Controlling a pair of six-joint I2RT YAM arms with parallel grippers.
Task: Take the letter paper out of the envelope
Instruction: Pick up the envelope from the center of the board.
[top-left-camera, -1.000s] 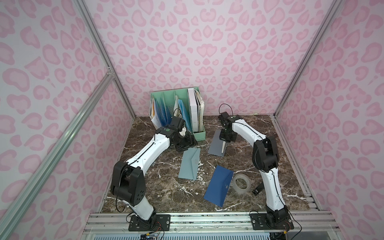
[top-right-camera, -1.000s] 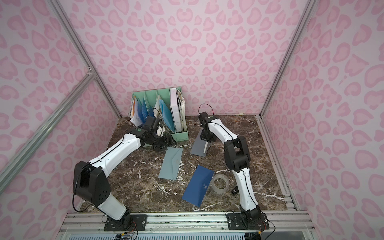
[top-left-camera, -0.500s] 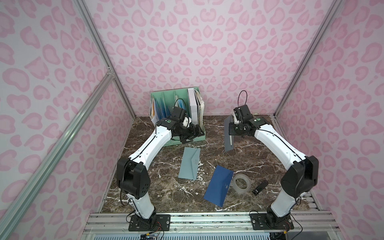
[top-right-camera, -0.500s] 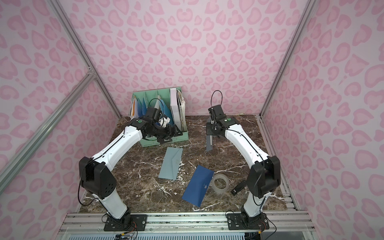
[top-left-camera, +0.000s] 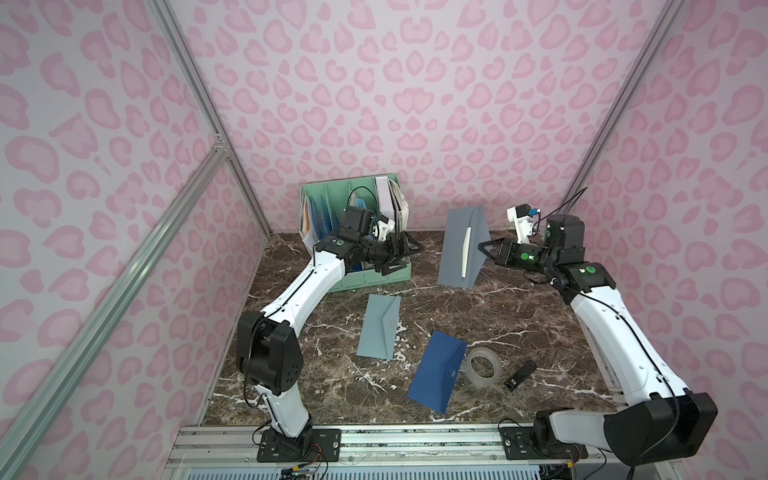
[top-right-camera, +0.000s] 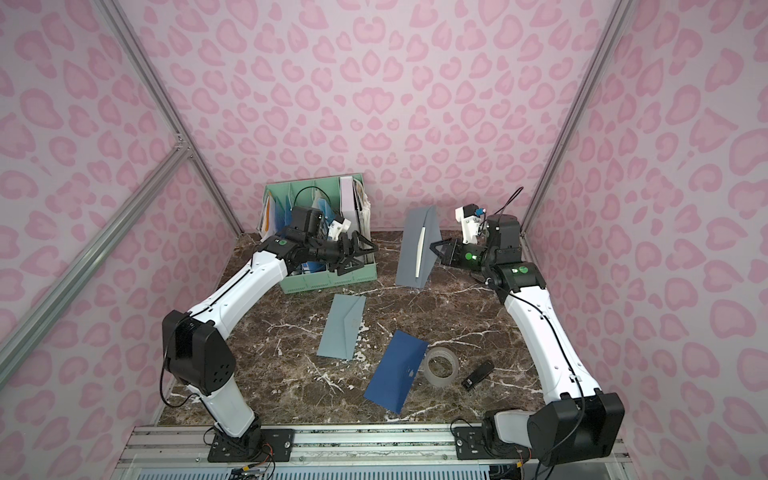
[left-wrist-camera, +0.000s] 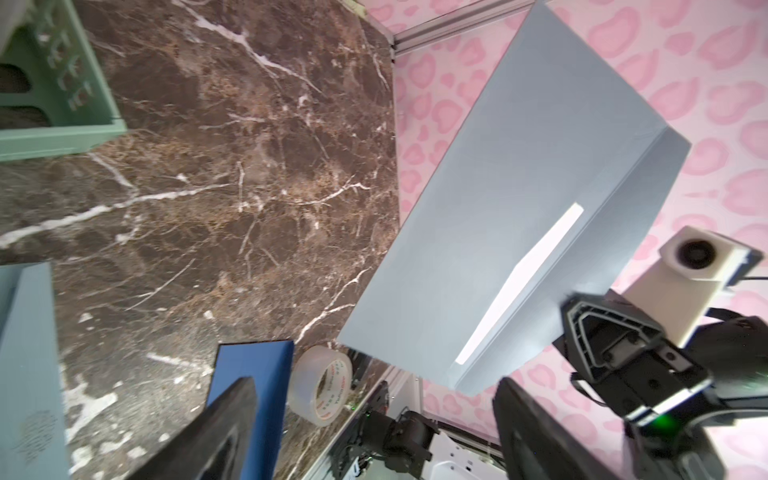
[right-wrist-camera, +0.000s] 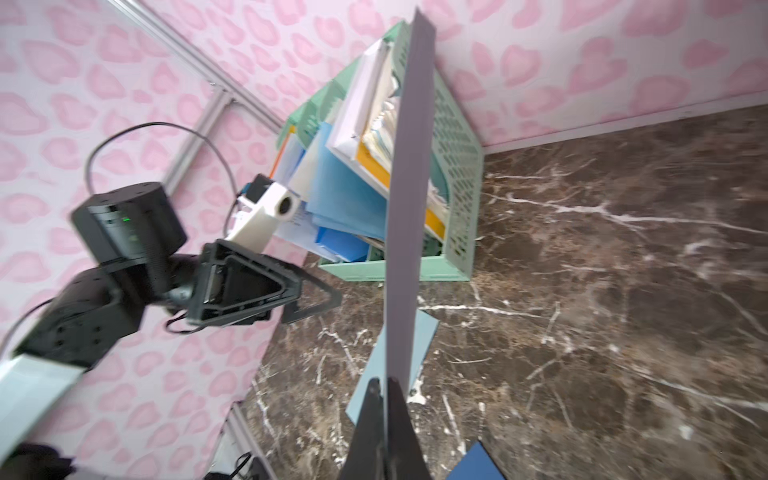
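Two arms are meeting at the back of the counter (top-left-camera: 519, 316). Step in hand, as judged: presenting the envelope for the pull-out, with the paper not out yet.

Right gripper (top-left-camera: 482, 246) is holding the grey envelope (top-left-camera: 455, 249) upright in the air at about 1 o'clock on the counter. Its jaws are clenched on the envelope's 3 o'clock edge. Letter paper (top-left-camera: 466, 251) is sitting inside, only a thin white strip showing at the mouth.

Left gripper (top-left-camera: 409, 251) is hovering at the envelope's 9 o'clock, in front of the green file organizer (top-left-camera: 374, 278). Its jaws are spread wide, gripping and touching nothing, and pointing at the mouth.

Next move is probably calling for the left arm to close the gap, pinch only the white strip, then pull toward 9 o'clock while the right is bracing. Catching the grey wall too would be dragging the whole envelope.

Light-blue envelope (top-left-camera: 380, 326), dark-blue envelope (top-left-camera: 436, 376) and tape roll (top-left-camera: 482, 368) are lying flat around 6 o'clock, uninvolved.
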